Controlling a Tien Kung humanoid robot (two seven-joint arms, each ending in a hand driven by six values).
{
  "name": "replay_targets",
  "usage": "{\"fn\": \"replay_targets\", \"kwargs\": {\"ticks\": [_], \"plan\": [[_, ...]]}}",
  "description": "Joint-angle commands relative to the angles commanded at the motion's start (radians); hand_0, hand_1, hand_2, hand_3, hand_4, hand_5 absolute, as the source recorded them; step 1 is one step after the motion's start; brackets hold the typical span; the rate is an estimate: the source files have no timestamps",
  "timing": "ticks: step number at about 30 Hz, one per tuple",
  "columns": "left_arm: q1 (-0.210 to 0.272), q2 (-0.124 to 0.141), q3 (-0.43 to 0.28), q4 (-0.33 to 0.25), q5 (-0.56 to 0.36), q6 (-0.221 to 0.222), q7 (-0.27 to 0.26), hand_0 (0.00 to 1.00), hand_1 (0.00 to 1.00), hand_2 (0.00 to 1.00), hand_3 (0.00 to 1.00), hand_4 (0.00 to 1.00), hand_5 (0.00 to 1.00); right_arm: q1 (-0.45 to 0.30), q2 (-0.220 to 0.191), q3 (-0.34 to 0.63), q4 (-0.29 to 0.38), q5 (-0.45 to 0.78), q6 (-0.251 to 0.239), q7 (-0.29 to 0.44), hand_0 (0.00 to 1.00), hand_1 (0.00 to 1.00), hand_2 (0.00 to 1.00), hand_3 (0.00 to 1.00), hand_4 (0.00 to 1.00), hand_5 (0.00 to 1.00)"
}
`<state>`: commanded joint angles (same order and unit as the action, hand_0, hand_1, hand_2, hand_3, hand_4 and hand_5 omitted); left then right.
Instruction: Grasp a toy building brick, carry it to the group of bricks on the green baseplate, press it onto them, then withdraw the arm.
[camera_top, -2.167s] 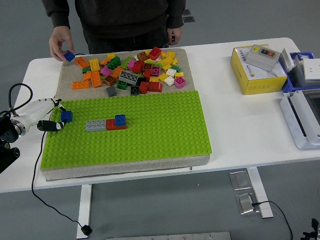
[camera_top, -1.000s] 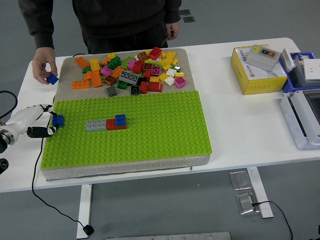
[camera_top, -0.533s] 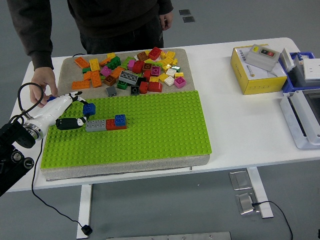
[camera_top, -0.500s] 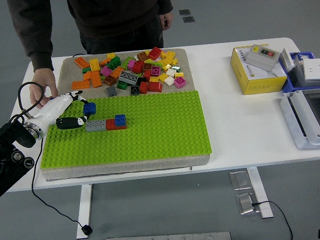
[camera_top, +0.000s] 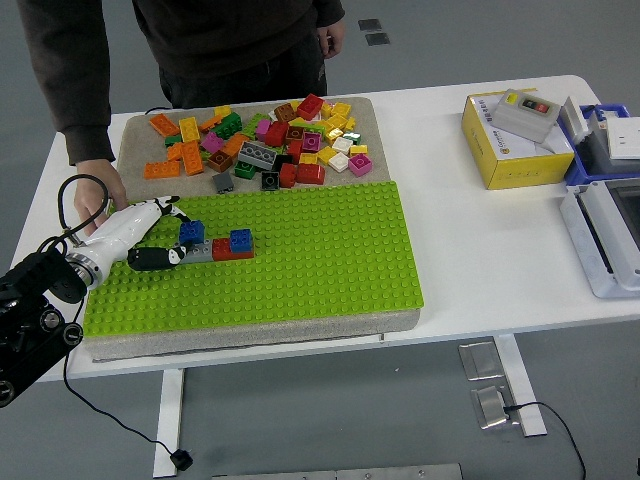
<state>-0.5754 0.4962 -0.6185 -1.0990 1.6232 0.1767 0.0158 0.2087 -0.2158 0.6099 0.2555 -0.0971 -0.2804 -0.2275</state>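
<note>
Left hand (camera_top: 150, 238) near the worktop's left edge pinches a blue brick (camera_top: 191, 232) over the grey end of the brick row (camera_top: 218, 246) on the green baseplate (camera_top: 300, 270). Brick looks light, rigid, slick; hold its side walls. Person's hand (camera_top: 97, 200) rests just beyond.

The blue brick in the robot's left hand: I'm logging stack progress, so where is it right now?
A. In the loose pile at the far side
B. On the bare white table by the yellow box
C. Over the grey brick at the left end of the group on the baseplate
C: the blue brick, held by the left hand, sits over the grey brick of the group on the green baseplate.
</note>
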Motion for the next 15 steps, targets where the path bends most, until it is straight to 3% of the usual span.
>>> {"fn": "replay_targets", "kwargs": {"ticks": [15], "plan": [[-0.017, -0.077, -0.011, 0.022, 0.018, -0.036, 0.08, 0.998, 0.998, 0.998, 0.599, 0.536, 0.275, 0.002, 0.001, -0.006, -0.001, 0.012, 0.001, 0.005, 0.656, 0.613, 0.691, 0.686, 0.478, 0.998]]}}
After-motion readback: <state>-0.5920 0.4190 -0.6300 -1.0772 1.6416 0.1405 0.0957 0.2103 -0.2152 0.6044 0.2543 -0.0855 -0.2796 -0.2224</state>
